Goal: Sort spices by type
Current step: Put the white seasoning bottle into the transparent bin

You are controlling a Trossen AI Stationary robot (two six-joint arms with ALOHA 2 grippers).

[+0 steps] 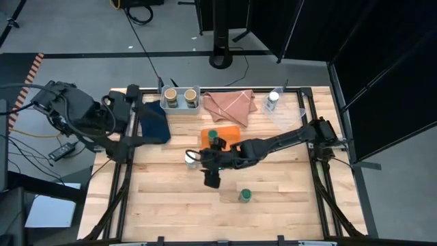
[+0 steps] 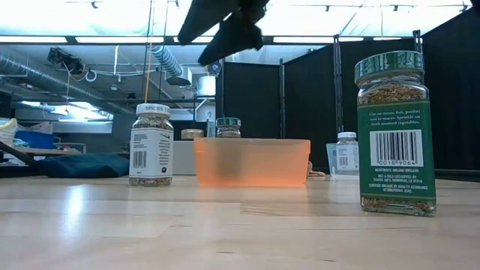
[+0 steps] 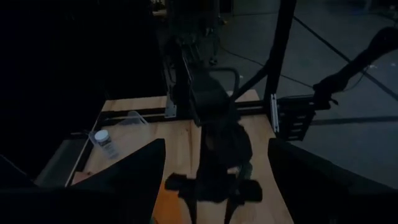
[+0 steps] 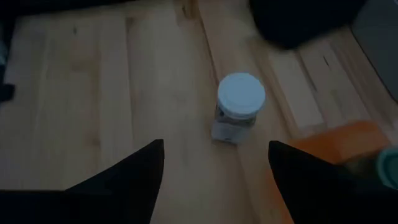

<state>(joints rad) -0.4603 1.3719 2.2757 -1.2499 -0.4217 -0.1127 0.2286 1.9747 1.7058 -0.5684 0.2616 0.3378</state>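
**Right claw released above a white-capped jar beside the orange tray**

Reaching in from the right side of the wooden surface (image 1: 171, 205), across the front of the orange tray (image 1: 229, 130): the right arm. At its end, the right claw (image 4: 216, 143), released, fingers spread wide, nothing between them. Raised clear of the surface, high in the low view.

Just off the tray's front corner on the left arm's side: a white-capped jar (image 4: 239, 106), upright, on bare wood, ahead of the spread fingers and not touched by them.

Inside the tray, at the end nearer the left arm: a green-capped jar (image 1: 212, 134), upright. Only its cap and neck visible above the tray wall in the low view.

Well in front of the tray, alone on the wood: a second green-capped jar (image 1: 244, 196), upright, barcode label turned toward the low camera.

Behind the tray, toward the left arm: a pale grey bin (image 1: 179, 106) with two tan-capped jars (image 1: 171, 96) side by side in it.

Directly behind the tray: a crumpled pink cloth (image 1: 230, 106).

Behind the tray and toward the right arm, past the cloth: a second white-capped jar (image 1: 273, 99), at a clear plastic container (image 1: 290, 113).

Beside the tray on the left arm's side, near the bin: a dark blue cloth (image 1: 153, 124).

Far from the tray at the surface's left edge, beyond the blue cloth: the waiting left arm. Left claw (image 3: 216, 143) released too, fingers wide apart and empty.
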